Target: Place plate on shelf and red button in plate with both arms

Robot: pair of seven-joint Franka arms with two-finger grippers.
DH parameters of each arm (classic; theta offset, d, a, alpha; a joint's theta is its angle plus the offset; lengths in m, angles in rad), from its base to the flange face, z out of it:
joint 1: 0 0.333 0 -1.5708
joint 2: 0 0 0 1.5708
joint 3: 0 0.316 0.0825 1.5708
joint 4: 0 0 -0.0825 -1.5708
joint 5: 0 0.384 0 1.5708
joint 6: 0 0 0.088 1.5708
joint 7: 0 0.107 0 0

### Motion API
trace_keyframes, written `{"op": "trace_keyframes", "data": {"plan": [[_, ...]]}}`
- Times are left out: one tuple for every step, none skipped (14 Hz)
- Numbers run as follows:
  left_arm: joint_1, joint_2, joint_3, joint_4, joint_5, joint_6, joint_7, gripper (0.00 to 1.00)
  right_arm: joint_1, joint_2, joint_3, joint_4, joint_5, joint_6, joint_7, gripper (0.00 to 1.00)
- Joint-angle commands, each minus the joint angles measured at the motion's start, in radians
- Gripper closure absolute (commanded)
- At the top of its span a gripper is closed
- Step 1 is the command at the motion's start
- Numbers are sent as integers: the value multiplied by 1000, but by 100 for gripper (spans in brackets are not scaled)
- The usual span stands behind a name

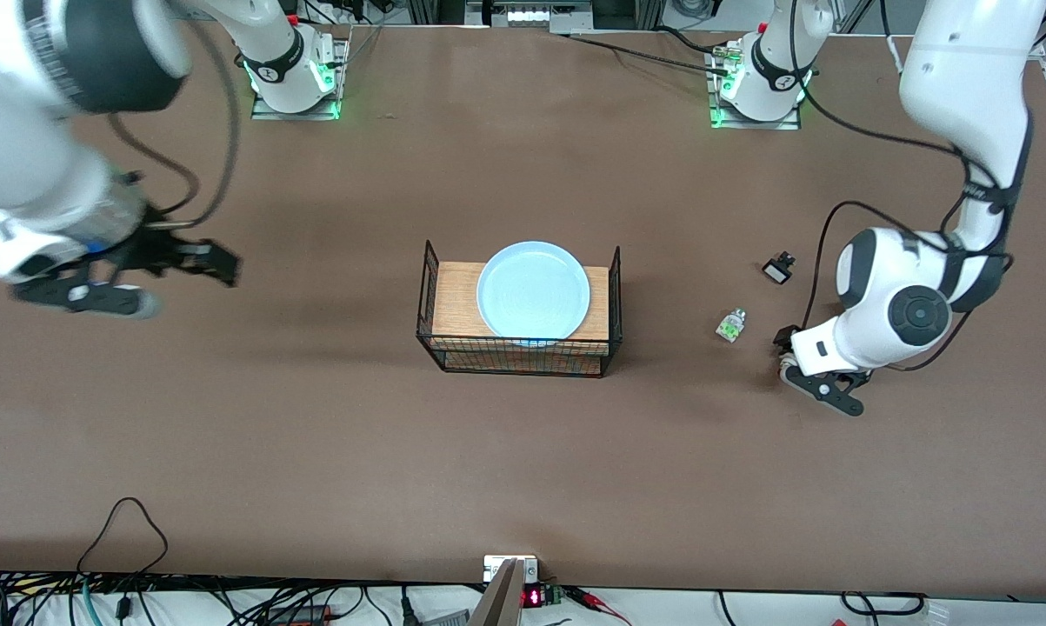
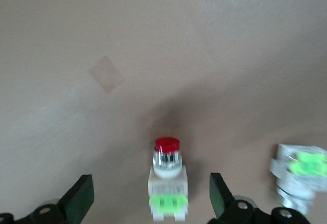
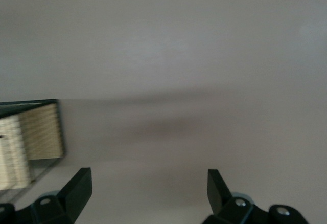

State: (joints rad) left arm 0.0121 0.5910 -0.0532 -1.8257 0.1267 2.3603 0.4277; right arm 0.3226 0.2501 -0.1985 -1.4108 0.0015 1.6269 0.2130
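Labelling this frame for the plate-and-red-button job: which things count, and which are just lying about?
Job:
plate, on the wire rack
red button, between the open left tool
open right tool

Lying about:
white-green part
small black-and-white button

My right gripper (image 3: 148, 196) open above bare brown tabletop (image 3: 194, 65); wire rack (image 3: 30, 142) corner at edge of view.
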Motion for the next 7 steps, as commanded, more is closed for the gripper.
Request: {"op": "trace_keyframes", "data": {"plan": [[11, 15, -7, -30, 22, 43, 28, 0, -97, -2, 14, 0, -24, -16, -127, 0], [11, 16, -7, -41, 22, 43, 28, 1, -134, -6, 14, -7, -24, -16, -197, 0], [12, 16, -7, -47, 22, 40, 29, 3, -169, -18, 16, -13, -23, -18, -266, 0], [12, 12, -7, -64, 21, 36, 29, 5, -193, -31, 19, -22, -21, -18, -296, 0], [12, 9, -7, -75, 21, 34, 32, 10, -212, -43, 25, -28, -18, -18, -300, 0], [14, 7, -7, -81, 21, 33, 36, 19, -235, -52, 45, -36, -12, -18, -291, 0], [14, 6, -7, -80, 21, 27, 36, 33, -270, -60, 82, -42, -8, -18, -288, 0]]}}
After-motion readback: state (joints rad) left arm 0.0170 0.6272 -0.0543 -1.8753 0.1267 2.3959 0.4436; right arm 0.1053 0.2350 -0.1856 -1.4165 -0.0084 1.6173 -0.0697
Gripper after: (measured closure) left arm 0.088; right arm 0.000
